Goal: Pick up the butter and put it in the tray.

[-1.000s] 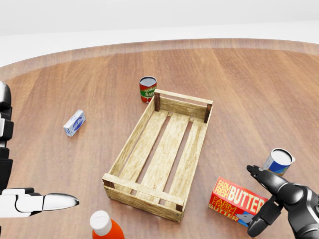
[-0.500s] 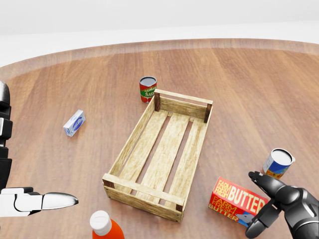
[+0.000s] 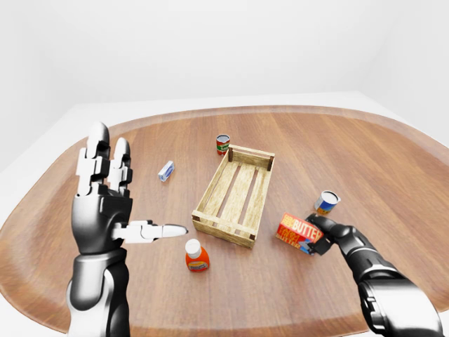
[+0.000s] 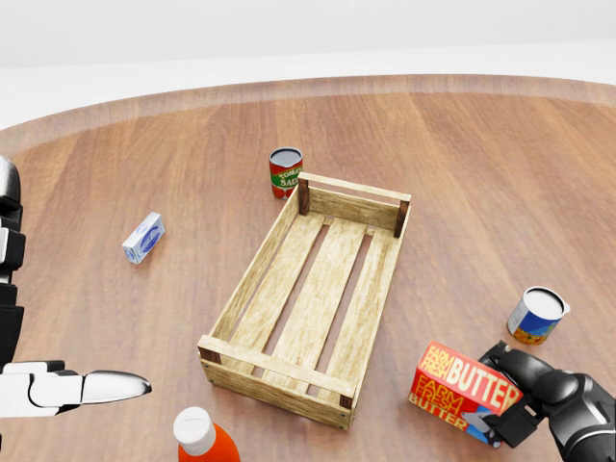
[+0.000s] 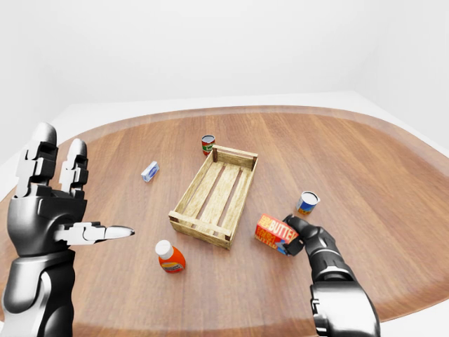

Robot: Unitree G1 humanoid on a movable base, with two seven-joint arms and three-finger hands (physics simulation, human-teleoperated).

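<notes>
I find my right hand (image 4: 525, 390) now closed round the right end of the butter (image 4: 465, 387); half a second ago its fingers stood spread just beside the box without contact. The box has tipped since then: its left end sits higher and its face is tilted in the head view, though I cannot tell whether it is clear of the table (image 4: 462, 173). It is still outside the tray (image 4: 314, 293), which lies just to the left of that hand and has not moved. The blue-and-white can (image 4: 536, 315) stands close above the same hand. My left hand (image 3: 105, 200) remains raised with its fingers spread, holding nothing; the red bottle (image 3: 196, 256) stands to its right, below the tray.
</notes>
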